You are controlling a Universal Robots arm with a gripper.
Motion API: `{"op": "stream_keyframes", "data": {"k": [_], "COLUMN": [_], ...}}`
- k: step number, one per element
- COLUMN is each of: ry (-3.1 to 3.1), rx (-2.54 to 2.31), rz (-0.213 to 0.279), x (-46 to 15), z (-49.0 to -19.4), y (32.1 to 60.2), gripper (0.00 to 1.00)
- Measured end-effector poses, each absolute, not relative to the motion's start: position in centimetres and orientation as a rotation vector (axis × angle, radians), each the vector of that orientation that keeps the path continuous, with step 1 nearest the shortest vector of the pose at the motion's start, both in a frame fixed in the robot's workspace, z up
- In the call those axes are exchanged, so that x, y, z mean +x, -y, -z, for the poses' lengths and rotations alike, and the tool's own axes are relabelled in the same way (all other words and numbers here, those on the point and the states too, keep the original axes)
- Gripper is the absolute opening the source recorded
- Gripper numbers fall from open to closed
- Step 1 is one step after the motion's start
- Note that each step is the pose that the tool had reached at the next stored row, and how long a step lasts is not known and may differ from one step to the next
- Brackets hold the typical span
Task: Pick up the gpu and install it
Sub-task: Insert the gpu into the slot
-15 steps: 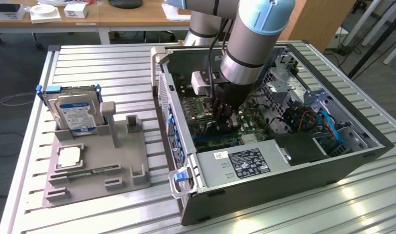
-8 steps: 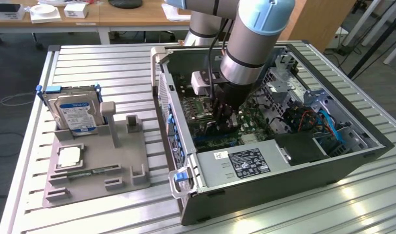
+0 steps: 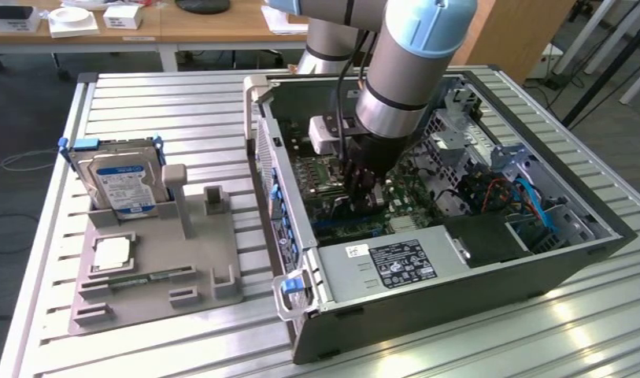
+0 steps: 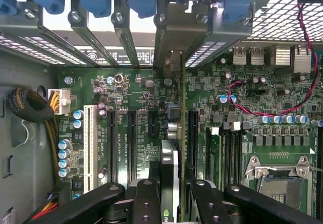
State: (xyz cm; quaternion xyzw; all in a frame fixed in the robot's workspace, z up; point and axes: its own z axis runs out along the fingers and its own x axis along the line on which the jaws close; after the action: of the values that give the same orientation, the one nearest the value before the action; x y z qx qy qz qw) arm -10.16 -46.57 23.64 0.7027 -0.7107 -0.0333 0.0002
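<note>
While reaching down inside the open computer case, in the exterior view the gripper is hanging low over the motherboard near the case's rear wall; grey parts tray with hard drive is sitting just beside the case; in the wrist view the fingers are clamping the gpu edge-on, directly below the gripper, its long axis running parallel to the expansion slots, pointing at the rear brackets.
</note>
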Motion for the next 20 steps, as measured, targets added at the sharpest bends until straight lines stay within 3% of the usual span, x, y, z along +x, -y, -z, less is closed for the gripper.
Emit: {"op": "stream_keyframes", "data": {"k": [20], "ry": [2.234], "rx": [2.205], "rz": [0.104], "x": [-10.16], "z": [-23.57], "y": [46.52], "gripper": [0.27]}}
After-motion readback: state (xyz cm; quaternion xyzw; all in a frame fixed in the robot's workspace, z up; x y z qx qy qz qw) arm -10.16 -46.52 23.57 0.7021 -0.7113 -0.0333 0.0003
